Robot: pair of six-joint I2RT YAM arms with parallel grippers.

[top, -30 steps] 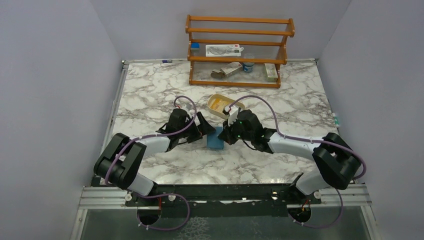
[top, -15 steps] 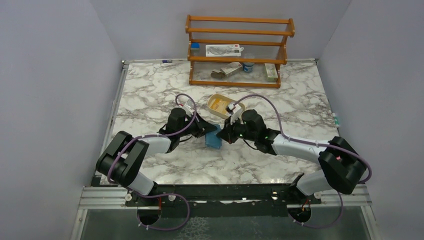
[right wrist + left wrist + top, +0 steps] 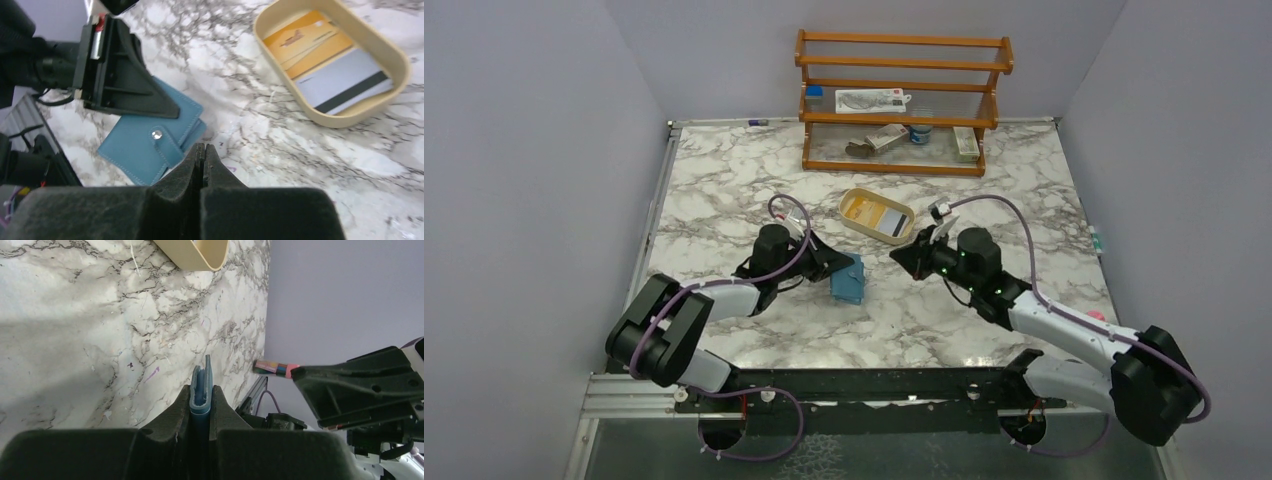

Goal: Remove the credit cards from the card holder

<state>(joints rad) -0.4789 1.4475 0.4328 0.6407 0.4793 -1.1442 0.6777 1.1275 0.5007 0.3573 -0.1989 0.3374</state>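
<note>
The teal-blue card holder [image 3: 850,281] is folded shut with its snap tab [image 3: 161,139] fastened. My left gripper [image 3: 835,270] is shut on one edge of it [image 3: 201,390] and holds it low over the marble. My right gripper [image 3: 912,256] is shut and empty, a short way right of the card holder [image 3: 142,150]. Its closed tips [image 3: 202,150] hold nothing. A pale grey credit card with a dark stripe [image 3: 344,82] lies in the oval tan tray [image 3: 902,231]. No card shows in the card holder.
The tan tray [image 3: 395,52] with its yellow inside sits just behind the two grippers; its end shows in the left wrist view [image 3: 200,255]. A wooden shelf rack [image 3: 902,100] with small items stands at the table's back edge.
My right gripper has pulled back to the right, away from the card holder, and it has risen. My left gripper has closed on the card holder and risen slightly.
</note>
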